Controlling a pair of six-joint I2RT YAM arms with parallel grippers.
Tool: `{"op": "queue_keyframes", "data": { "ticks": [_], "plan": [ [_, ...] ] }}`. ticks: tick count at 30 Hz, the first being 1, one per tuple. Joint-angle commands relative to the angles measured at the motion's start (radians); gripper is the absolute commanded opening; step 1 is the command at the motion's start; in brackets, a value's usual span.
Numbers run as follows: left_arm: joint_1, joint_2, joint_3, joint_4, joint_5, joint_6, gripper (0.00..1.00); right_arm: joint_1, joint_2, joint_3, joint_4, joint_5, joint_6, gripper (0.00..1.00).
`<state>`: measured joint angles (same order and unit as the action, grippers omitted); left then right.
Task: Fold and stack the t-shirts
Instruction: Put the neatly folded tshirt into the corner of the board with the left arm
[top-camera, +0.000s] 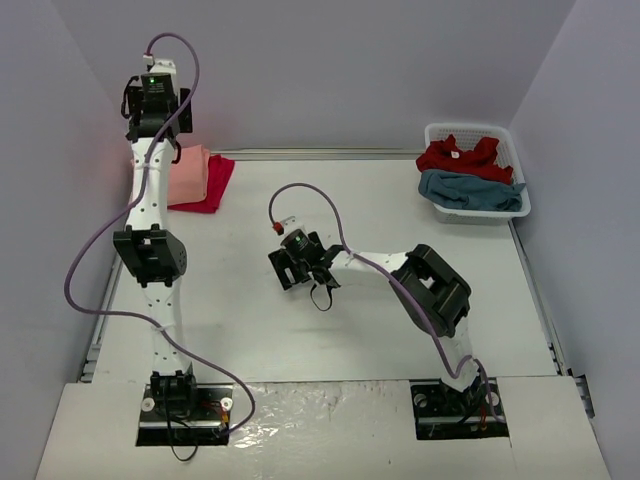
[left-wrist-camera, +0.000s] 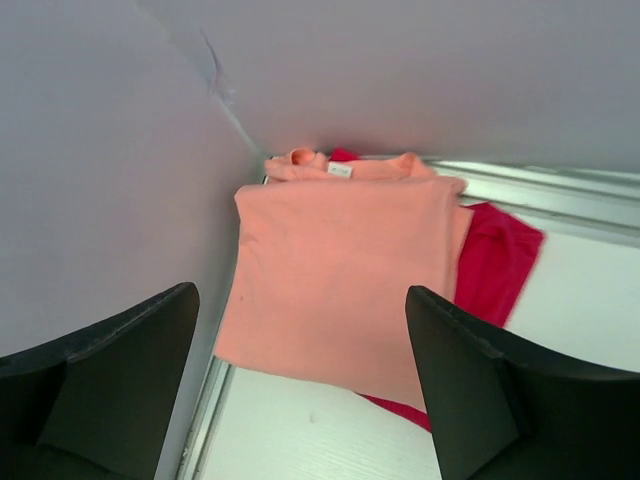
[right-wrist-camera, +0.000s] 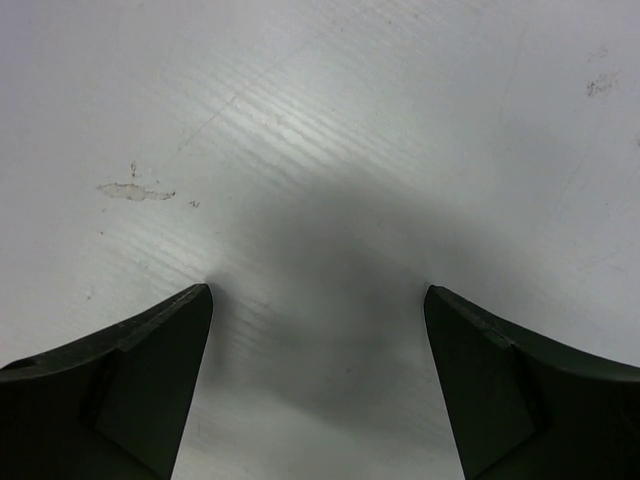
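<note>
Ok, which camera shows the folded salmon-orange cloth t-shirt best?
Left wrist: the folded salmon-orange cloth t-shirt fills mid-frame, collar and label visible, lying on a crimson red cloth t-shirt. Top external shows only a small patch, partly behind the left arm. Right wrist shows just the white table.

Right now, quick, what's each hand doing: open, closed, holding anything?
Left hand: open, holding nothing.
Right hand: open, holding nothing, over the table.
</note>
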<state>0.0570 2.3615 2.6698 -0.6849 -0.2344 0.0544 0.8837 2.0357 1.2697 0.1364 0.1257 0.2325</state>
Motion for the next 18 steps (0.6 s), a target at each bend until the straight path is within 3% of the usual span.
{"op": "queue_keyframes", "data": {
  "ticks": [1, 5, 10, 18],
  "plan": [
    [-0.081, -0.218, 0.022, -0.019, -0.023, -0.089, 0.84, 0.046, 0.016, -0.040, -0.339, 0.035, -0.028, 0.84],
    [-0.158, -0.376, -0.143, -0.033, -0.048, -0.137, 0.86, 0.055, -0.078, 0.041, -0.351, 0.156, -0.009, 0.88],
    [-0.308, -0.674, -0.592, 0.082, -0.151, -0.131, 0.89, 0.069, -0.248, 0.137, -0.365, 0.360, -0.012, 0.92],
    [-0.364, -1.082, -1.108, 0.151, -0.095, -0.275, 0.91, 0.063, -0.589, 0.040, -0.363, 0.486, 0.047, 0.94]
  ]
}}
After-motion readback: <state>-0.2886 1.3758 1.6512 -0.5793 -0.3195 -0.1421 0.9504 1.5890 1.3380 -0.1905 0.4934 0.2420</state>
